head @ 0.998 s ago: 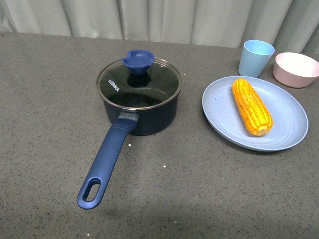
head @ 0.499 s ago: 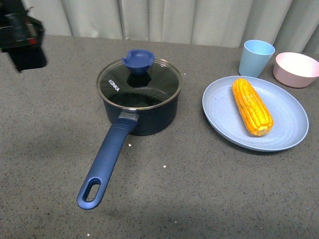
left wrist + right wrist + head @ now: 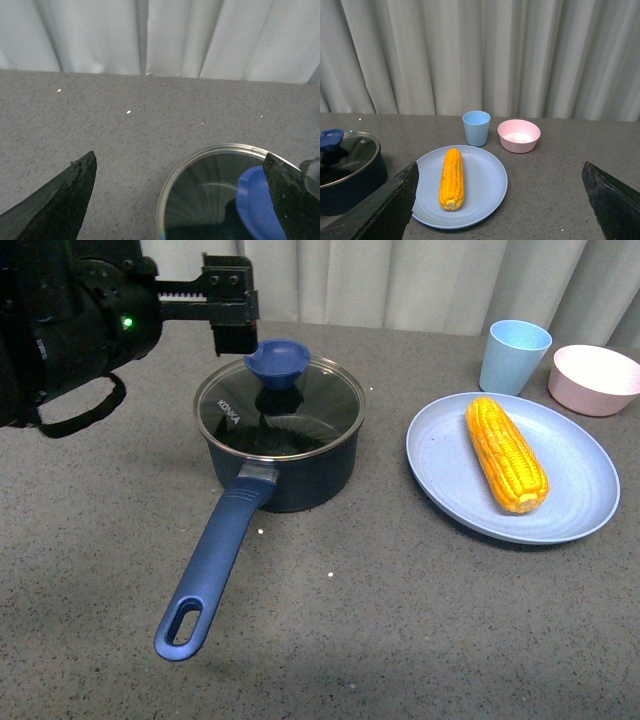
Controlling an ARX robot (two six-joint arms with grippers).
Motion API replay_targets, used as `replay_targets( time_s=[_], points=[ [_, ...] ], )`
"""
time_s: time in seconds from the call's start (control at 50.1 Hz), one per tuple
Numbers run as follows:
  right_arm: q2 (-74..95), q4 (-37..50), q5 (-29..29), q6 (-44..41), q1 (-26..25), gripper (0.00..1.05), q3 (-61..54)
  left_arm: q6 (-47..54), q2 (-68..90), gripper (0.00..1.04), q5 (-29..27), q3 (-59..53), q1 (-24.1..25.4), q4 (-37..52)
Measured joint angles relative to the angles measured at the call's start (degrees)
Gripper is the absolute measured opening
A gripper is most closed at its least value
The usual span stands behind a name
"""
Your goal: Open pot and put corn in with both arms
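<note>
Fingers (image 3: 60,205) of the left gripper (image 3: 178,160) stand wide apart, holding nothing, hovering just at 11 o'clock of the blue knob (image 3: 277,360) on the glass lid (image 3: 300,415). The right gripper (image 3: 500,167) is also spread open and empty, well back from the corn (image 3: 506,453); the front view does not show it.

The pot (image 3: 285,475) sits on the grey table (image 3: 400,620), lid in place, its long handle (image 3: 215,560) pointing to 7 o'clock. At 3 o'clock of the pot, the corn lies on a blue plate (image 3: 585,495), tapered end toward 11 o'clock. A blue cup (image 3: 513,355) and a pink bowl (image 3: 592,380) stand at 12 to 1 o'clock of the plate.

The glass lid is probably smooth and breakable, so the knob looks like the only safe hold, lifted straight up. The corn seems stiff, light and bumpy but round enough to roll; a grip across its middle would likely hold best.
</note>
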Motion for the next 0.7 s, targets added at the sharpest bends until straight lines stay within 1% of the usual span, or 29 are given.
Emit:
replay_targets(
  time_s=[0.12, 0.359, 0.698],
  points=[
    [0.0, 0.0, 0.0, 0.0, 0.0, 0.96, 0.0, -0.2, 2.1, 0.98, 1.8, 3.1, -1.6, -1.2],
    [0.0, 0.0, 0.0, 0.0, 0.0, 0.96, 0.0, -0.7, 4.1, 0.98, 3.9, 5.0, -4.1, -1.7],
    [0.0, 0.0, 0.0, 0.0, 0.0, 0.96, 0.0, -0.6, 9.0, 0.98, 5.5, 7.5, -4.8, -3.0]
  ],
)
